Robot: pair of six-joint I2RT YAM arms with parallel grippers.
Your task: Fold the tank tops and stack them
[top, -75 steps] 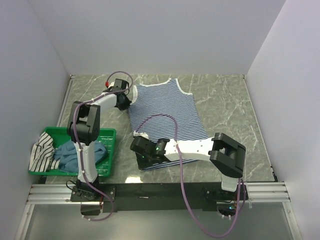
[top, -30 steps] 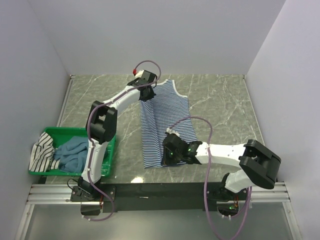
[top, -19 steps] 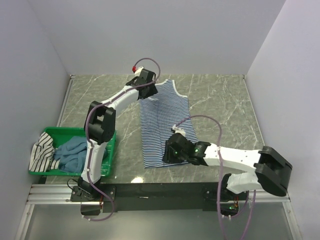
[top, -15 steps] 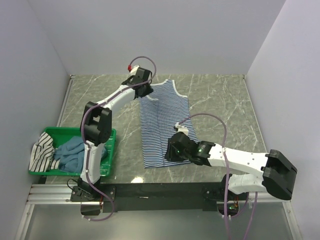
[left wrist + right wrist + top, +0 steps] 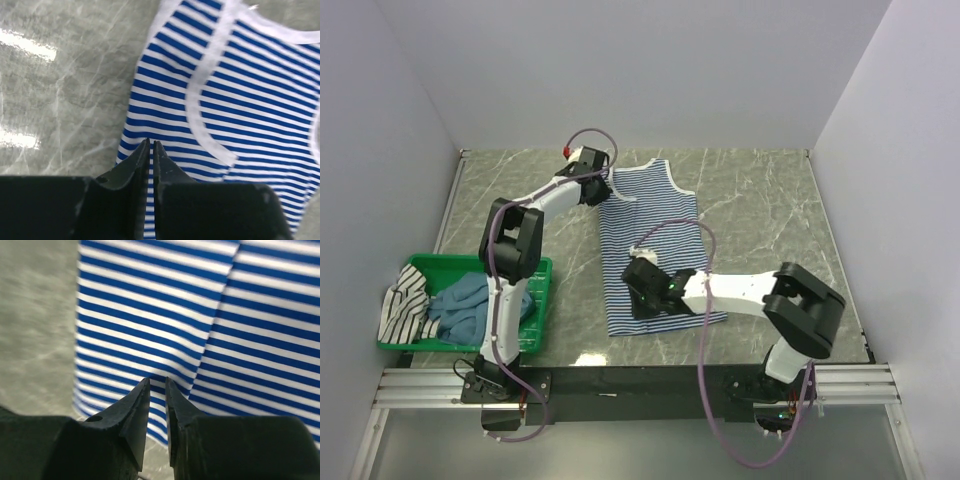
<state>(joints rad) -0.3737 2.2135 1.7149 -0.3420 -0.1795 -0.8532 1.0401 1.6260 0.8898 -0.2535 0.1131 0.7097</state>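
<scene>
On the table [image 5: 770, 200], near its middle, the navy-striped tank top [image 5: 655, 235] is laid folded lengthwise, neckline toward 12 o'clock. The left gripper [image 5: 151, 142] is held over its 11 o'clock shoulder, fingers parted by only a sliver, with nothing seen between them. The right gripper [image 5: 157, 381] is poised above the hem at 7 o'clock, fingers slightly apart and empty. At 8 o'clock the teal top [image 5: 470, 300] and the black-striped top [image 5: 405, 300] are heaped in the green basket [image 5: 470, 261].

Three tank tops: one navy-striped [image 5: 655, 240], one teal [image 5: 470, 298], one black-striped [image 5: 400, 300]; one green basket [image 5: 525, 263]; two claws [image 5: 151, 144] [image 5: 157, 381].
</scene>
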